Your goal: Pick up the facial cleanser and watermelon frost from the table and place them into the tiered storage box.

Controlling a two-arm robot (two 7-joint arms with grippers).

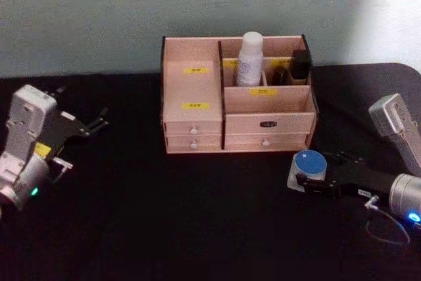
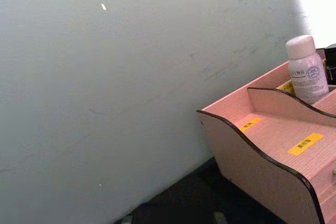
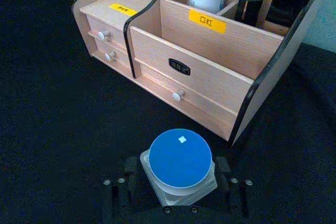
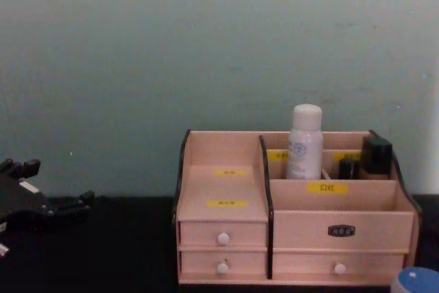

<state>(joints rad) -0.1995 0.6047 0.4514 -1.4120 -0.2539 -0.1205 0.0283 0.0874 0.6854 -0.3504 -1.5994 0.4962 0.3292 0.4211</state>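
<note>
The right pincer (image 3: pixel 176 176) is starting to close on the blue-lidded jar (image 3: pixel 180 158), its dark fingers (image 3: pixel 131 167) still open on opposite sides of the jar's clear, squarish base. The jar is sitting low on the black tabletop (image 1: pixel 164 215), at the lower right of the head view, just off the front right corner of the tiered storage box (image 3: pixel 210 77).

This looks like the grasp stage for the second item, probably the watermelon frost. A white bottle (image 1: pixel 250 57), likely the facial cleanser, is already standing upright in the box's upper rear compartment. The next move is calling for a straight lift high enough to clear the box's front wall, then a carry up and to the left in the head view to an open compartment. The long front tray looks the easiest target.

The jar is looking rigid, with a flat, round, matte blue lid over a thick transparent body. That flat-sided base is offering the fingers a fair seat. The box is appearing as smooth pale pinkish wood with dark curved side edges, yellow labels (image 3: pixel 207 21) and small white round drawer knobs (image 3: pixel 178 95). Two dark, blocky containers (image 1: pixel 300 65) are standing in the rear right section. The tabletop covering is looking like soft black cloth.

The left pincer (image 1: pixel 100 120) is idling at the left edge of the head view, well apart from the box, its thin fingers spread wide.
</note>
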